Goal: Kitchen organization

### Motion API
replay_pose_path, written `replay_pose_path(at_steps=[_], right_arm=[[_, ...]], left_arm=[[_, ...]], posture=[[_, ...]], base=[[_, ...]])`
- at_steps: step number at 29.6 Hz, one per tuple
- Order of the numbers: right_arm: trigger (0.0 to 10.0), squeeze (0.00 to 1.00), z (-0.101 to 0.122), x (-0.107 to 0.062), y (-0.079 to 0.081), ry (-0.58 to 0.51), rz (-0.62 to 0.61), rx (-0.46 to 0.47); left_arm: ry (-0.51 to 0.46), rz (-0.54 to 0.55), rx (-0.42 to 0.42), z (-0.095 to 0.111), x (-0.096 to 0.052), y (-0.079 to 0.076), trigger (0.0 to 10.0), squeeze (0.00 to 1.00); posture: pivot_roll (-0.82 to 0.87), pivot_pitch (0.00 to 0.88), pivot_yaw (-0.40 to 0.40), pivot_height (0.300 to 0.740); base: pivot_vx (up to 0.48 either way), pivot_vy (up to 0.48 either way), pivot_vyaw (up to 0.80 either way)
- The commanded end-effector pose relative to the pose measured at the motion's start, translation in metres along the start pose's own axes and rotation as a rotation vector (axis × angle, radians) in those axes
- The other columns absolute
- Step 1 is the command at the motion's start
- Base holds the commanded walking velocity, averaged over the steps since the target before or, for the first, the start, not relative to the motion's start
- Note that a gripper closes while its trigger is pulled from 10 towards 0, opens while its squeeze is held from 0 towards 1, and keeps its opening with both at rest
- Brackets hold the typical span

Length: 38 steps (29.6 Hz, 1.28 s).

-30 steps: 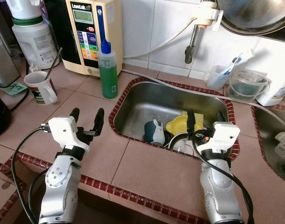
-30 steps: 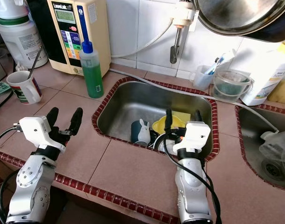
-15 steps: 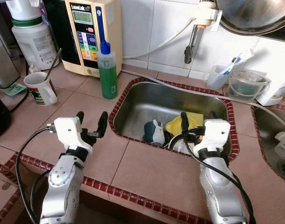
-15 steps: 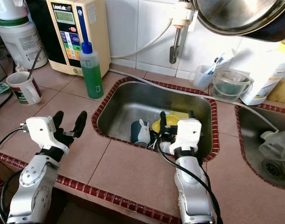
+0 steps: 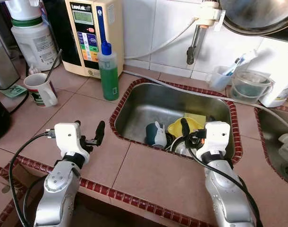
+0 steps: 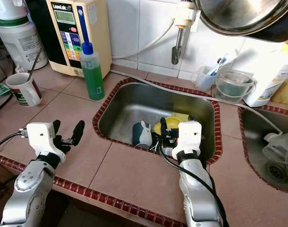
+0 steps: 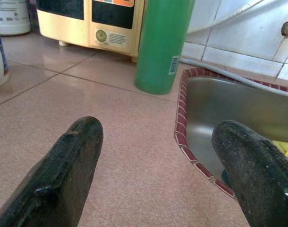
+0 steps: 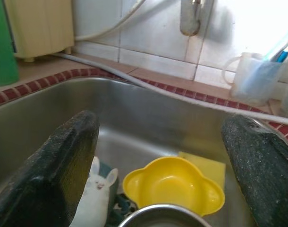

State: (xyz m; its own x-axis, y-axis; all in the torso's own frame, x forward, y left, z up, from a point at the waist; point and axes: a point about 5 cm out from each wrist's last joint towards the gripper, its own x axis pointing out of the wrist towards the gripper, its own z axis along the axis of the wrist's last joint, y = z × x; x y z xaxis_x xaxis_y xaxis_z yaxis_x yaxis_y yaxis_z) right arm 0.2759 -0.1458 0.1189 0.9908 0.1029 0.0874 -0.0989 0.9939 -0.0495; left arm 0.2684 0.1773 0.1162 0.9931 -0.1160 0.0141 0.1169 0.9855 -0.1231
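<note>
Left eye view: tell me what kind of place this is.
Most likely a home kitchen counter: a steel sink set in tiled worktop holds a yellow bowl, a faucet hangs above, and a green soap bottle stands beside it.

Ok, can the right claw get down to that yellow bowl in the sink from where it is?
Probably yes. The right claw hangs open over the sink's near rim, and the yellow bowl lies just ahead between its fingers, uncovered. A metal bowl sits close in front and may crowd the approach.

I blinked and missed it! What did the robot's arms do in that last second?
The right gripper slid left over the steel sink, toward the yellow bowl. The left gripper shifted slightly over the tiled counter. Both stayed open, holding nothing; the dishes stayed put.
</note>
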Motion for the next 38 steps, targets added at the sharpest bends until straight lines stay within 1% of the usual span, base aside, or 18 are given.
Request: replay_pose_path(at_steps=[1, 5, 7, 9, 30, 38], right_arm=[[10.0, 0.00, 0.0053, -0.0015, -0.0007, -0.011, 0.003, 0.001], [10.0, 0.00, 0.0022, -0.0024, -0.0017, -0.003, -0.005, -0.002], [10.0, 0.00, 0.0025, -0.0017, -0.0008, -0.006, -0.001, 0.000], [10.0, 0.00, 0.0032, -0.0005, -0.0004, -0.008, 0.001, -0.001], [10.0, 0.00, 0.0034, 0.0026, 0.0066, -0.022, 0.026, -0.007], [10.0, 0.00, 0.0019, 0.0020, 0.0080, -0.024, 0.033, -0.015]], left_arm=[[0.000, -0.021, -0.001, 0.0032, -0.0009, -0.0027, 10.0, 0.00], [-0.013, -0.024, 0.010, 0.0041, -0.0010, -0.0032, 10.0, 0.00], [-0.014, -0.020, 0.032, 0.0047, -0.0002, -0.0024, 10.0, 0.00], [-0.015, -0.029, 0.019, 0.0048, 0.0007, -0.0032, 10.0, 0.00], [-0.024, -0.059, 0.022, 0.0074, 0.0042, -0.0068, 10.0, 0.00], [-0.033, -0.073, 0.010, 0.0090, 0.0041, -0.0086, 10.0, 0.00]], posture=[[0.01, 0.012, 0.008, 0.740], [0.00, 0.005, 0.012, 0.740], [0.00, 0.005, 0.012, 0.740], [0.00, 0.005, 0.012, 0.740], [0.01, 0.000, 0.014, 0.740], [0.01, 0.000, 0.015, 0.740]], base=[[0.000, 0.000, 0.00], [0.000, 0.000, 0.00], [0.000, 0.000, 0.00], [-0.293, 0.000, 0.00], [-0.291, 0.000, 0.00], [0.000, 0.000, 0.00]])
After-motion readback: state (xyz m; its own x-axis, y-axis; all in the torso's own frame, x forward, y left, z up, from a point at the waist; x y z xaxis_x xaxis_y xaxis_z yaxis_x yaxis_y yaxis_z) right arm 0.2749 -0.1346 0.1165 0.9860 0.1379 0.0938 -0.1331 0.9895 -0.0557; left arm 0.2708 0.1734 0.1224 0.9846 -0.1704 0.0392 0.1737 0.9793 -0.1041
